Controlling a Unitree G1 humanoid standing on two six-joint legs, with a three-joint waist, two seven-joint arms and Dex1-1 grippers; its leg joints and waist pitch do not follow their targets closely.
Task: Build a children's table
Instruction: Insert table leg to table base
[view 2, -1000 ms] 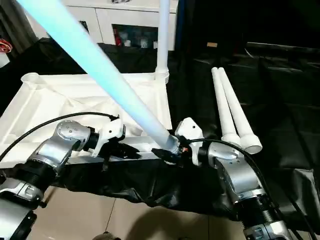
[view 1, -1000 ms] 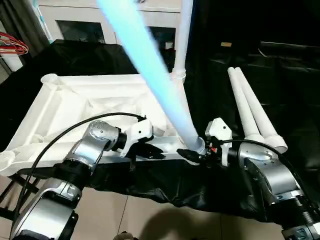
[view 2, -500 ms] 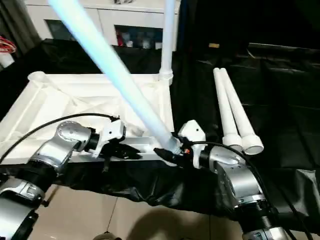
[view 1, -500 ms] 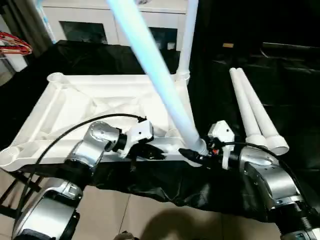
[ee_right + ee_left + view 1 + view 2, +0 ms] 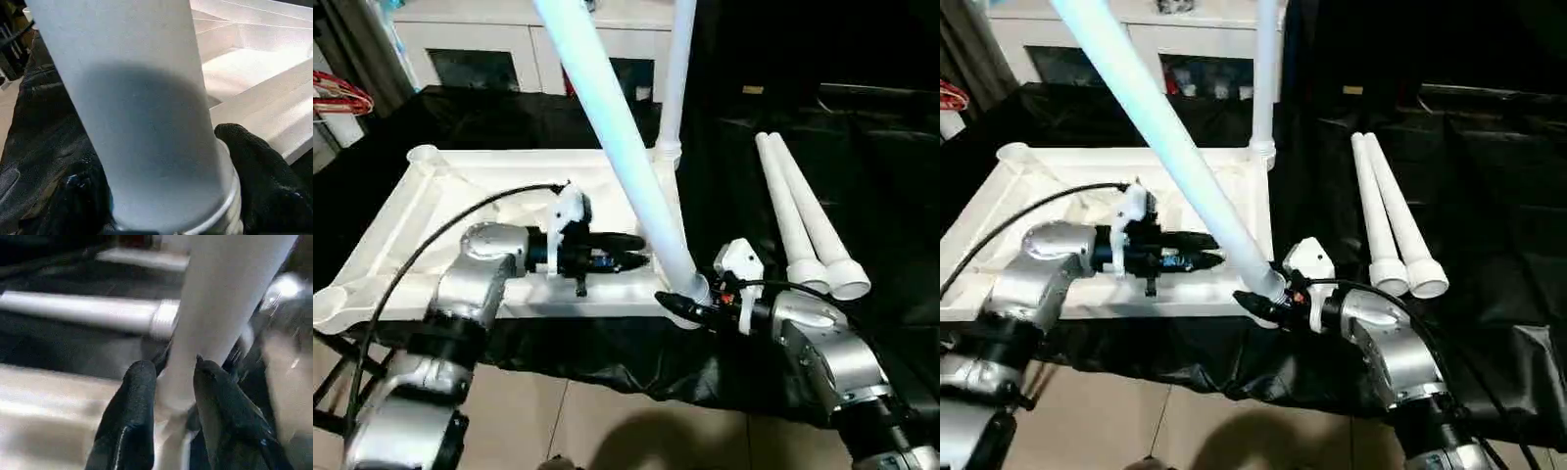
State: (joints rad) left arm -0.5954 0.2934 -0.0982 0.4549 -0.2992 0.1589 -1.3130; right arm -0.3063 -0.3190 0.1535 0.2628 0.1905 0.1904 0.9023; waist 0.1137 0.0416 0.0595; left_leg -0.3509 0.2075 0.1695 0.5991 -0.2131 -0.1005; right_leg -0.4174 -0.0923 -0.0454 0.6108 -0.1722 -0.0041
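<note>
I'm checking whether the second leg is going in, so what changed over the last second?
The left pincer left the tabletop's near edge, swung up over the top and now points at the tilted leg, its fingers apart. The right pincer still grips that leg's wide end at the near right corner. The upright leg and the two spare legs stayed put.

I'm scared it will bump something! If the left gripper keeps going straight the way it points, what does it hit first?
Most likely the slanted table leg that the right gripper holds. The left gripper points sideways right at its lower part, which stands just past the fingertips.
</note>
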